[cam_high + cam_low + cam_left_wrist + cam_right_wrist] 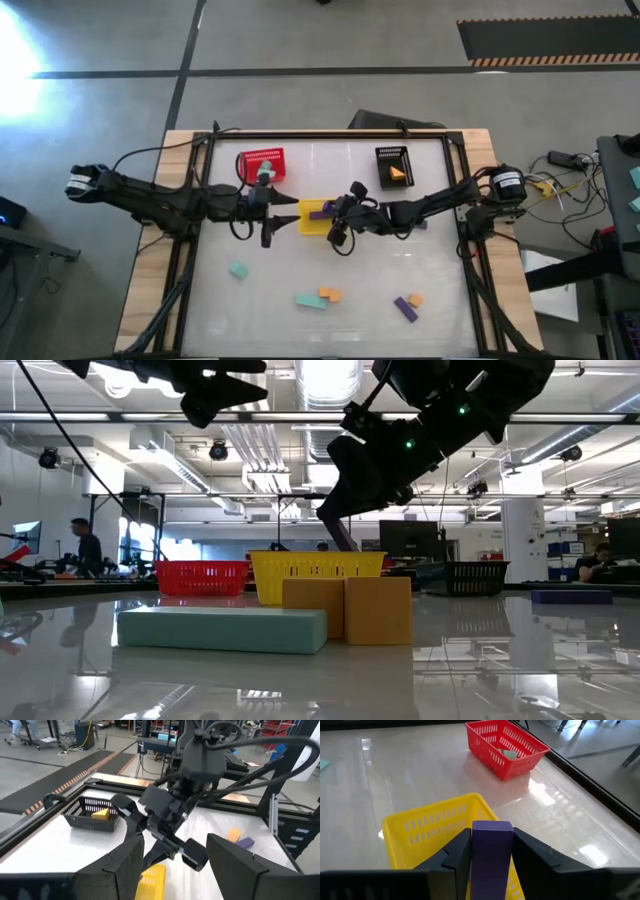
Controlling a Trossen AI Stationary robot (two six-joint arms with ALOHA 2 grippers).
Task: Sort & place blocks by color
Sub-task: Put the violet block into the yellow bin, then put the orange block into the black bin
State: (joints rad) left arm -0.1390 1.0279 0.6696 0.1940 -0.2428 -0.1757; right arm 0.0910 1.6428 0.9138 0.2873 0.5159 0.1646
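Above the yellow mesh basket (435, 840) at the table's (330, 270) centre, the right end effector (492, 851) was clamped on an upright purple rectangular block (491, 855). The left end effector (172, 855) hovered just beside that basket with its fingers spread wide and nothing between them. A teal block (509, 754) lay in the red mesh basket (505, 747), an orange wedge (397, 173) in the black mesh basket (393, 166), and other blocks sat loose on the table's near half.

Open-plan robotics lab or workshop; exposed ducts (250, 440) and strip lights overhead; people at desks with monitors (410, 540) far behind the claws; hazard-striped floor mat (545, 40); cables (570, 180) trailing right of the framed table (300, 140).
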